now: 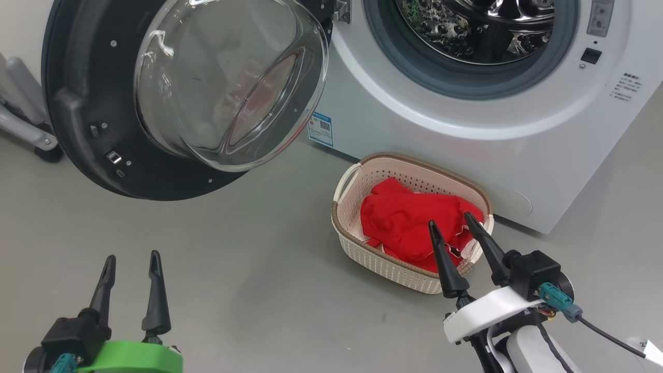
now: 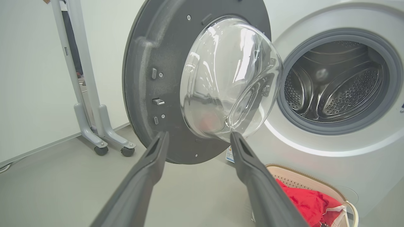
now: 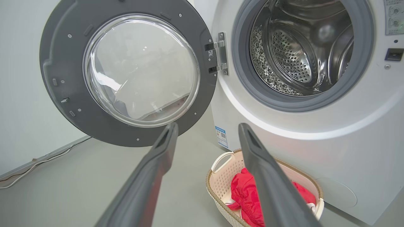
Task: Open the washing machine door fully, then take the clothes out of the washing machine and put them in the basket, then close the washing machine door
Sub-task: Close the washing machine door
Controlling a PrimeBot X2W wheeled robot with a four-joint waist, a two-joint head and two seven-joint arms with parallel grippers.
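The washing machine door [image 1: 181, 98] is hanging wide open, above the left gripper [image 1: 132, 255], whose fingers are standing apart and holding nothing. The right gripper [image 1: 449, 218] is gaping empty too, its tips hovering over the clothes [image 1: 404, 217]. These are lying heaped in the basket [image 1: 362, 259] against the front of the washing machine [image 1: 414, 119]. The drum [image 1: 481, 26] is looking empty, so I judge only the closing is remaining. A push on the bulging glass is risking a slip, a weak shove is risking no latch, and the swinging rim may be clipping the basket. The grey floor [image 1: 233, 290] is looking smooth, and a wheeled stand [image 2: 86, 126] is standing by the pale wall [image 2: 31, 78] beyond the door.
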